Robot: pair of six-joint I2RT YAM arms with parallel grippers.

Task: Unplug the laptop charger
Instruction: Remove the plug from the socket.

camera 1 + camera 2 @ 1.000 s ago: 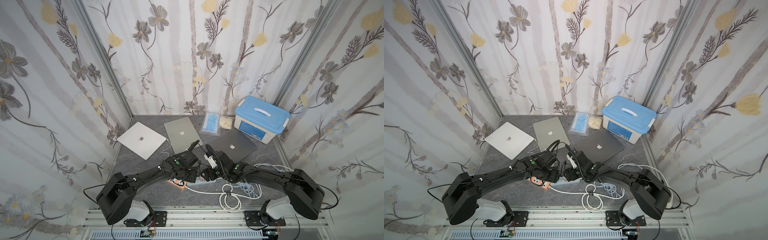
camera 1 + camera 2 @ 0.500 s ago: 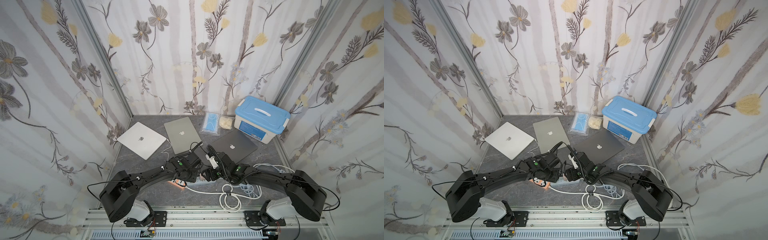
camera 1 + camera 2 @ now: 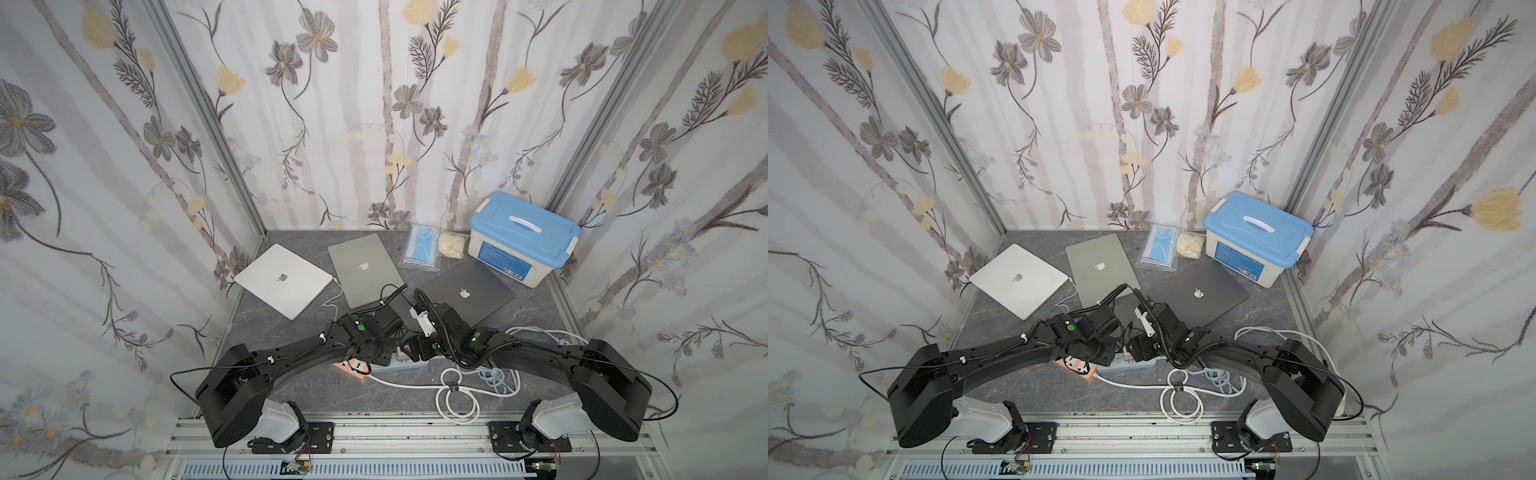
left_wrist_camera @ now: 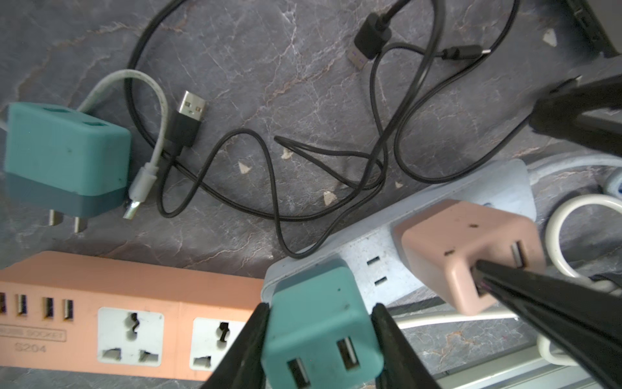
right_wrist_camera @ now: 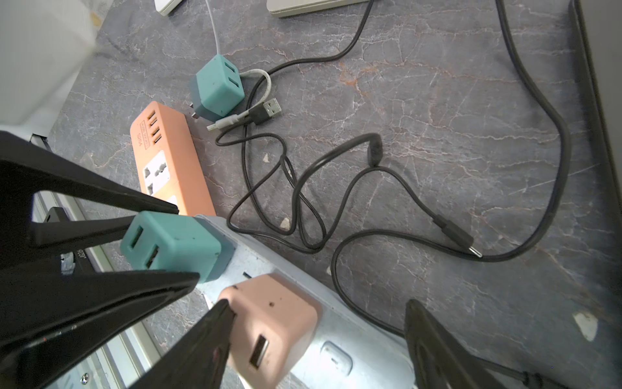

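On your grey marble table (image 3: 270,328): white laptop (image 3: 283,279), silver laptop (image 3: 365,268), dark laptop (image 3: 465,297), blue-lid box (image 3: 521,237), mask pack (image 3: 420,249), orange strip (image 4: 134,303), grey strip (image 4: 498,188), loose teal charger (image 4: 67,161), black cables (image 4: 275,202), white cord (image 3: 399,384).

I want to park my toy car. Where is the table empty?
Bare spots: left side, between the white laptop and the left arm; right side, between the dark laptop and the right arm. The middle is crowded: left claw on a teal charger, right claw, orange strip, grey strip, black cables.
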